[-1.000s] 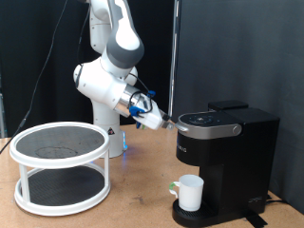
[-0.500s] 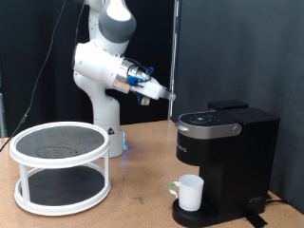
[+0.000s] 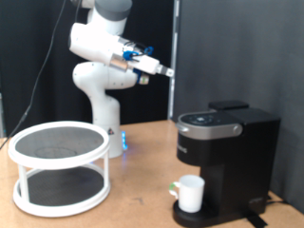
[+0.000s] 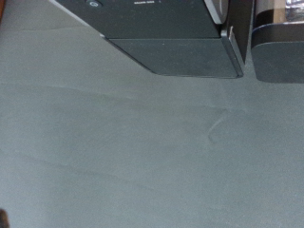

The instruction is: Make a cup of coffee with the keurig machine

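Observation:
The white cup [image 3: 191, 193] stands on the round drip base of the black keurig machine [image 3: 228, 157] at the exterior view's bottom right. The machine's top lid is down. My gripper [image 3: 165, 70] is high in the air, above and to the left of the machine, well clear of it, pointing right. Its fingers are wide apart with nothing between them. In the wrist view the gripper does not show; part of the keurig machine [image 4: 171, 33] shows against a grey background.
A white two-tier round rack [image 3: 59, 166] with dark mesh shelves stands on the wooden table [image 3: 133, 204] at the exterior view's left. The robot's white base [image 3: 103, 114] is behind it. Black curtain behind.
The arm has lifted: the gripper moved from touching the machine's top near the buttons straight up, away from the machine. The cup and machine have not moved.

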{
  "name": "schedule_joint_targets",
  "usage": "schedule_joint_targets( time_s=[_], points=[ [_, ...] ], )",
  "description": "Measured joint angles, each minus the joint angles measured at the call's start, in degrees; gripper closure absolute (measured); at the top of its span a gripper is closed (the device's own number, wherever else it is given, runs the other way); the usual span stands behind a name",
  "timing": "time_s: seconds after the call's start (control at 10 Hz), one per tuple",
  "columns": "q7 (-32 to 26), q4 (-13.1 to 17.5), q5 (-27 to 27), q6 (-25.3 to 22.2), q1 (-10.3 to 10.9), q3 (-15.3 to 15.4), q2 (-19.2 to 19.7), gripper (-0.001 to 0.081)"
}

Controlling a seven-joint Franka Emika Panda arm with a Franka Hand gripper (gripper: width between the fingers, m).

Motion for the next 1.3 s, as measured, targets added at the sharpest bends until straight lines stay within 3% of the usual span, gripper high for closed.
schedule_joint_targets(
  time_s=[0.3,0.5,0.7,0.9,1.1,1.3],
  points=[
    [-5.0,2.4,2.3,0.3,0.7,0.9,0.2,0.0072],
    [-2.8,6.6,-7.3,1.2,0.6,3.9,1.2,0.0072],
    [7.0,12.3,-19.7,-1.2,0.5,6.9,3.9,0.0072],
    [14.3,18.6,-28.0,-5.7,0.5,8.5,8.2,0.0072],
    [17.4,23.3,-30.1,-6.5,0.5,9.6,12.7,0.0072],
    [16.4,23.4,-31.1,-6.4,0.5,9.7,12.6,0.0072]
  ],
)
